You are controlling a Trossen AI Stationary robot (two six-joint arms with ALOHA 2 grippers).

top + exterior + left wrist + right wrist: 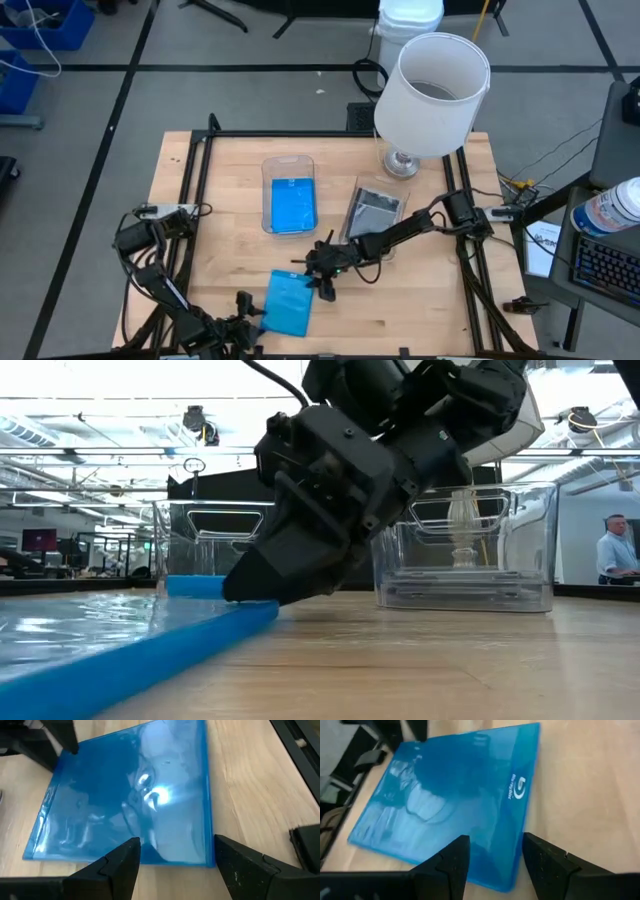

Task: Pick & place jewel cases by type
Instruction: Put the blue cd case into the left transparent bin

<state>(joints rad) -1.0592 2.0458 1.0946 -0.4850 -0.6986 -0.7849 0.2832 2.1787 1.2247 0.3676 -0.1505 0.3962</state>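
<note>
Item: flat bright blue rectangular plastic jewel case [288,304], lying on the table between both grippers. Right gripper [326,283]: jaws parted, straddling its edge, nothing gripped. Left gripper [250,318]: partly open, alongside. Step: pickup. Next: close, lift.

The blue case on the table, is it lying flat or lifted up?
Lying flat. The blue case rests on the wooden table, the right pincer at its edge.
</note>
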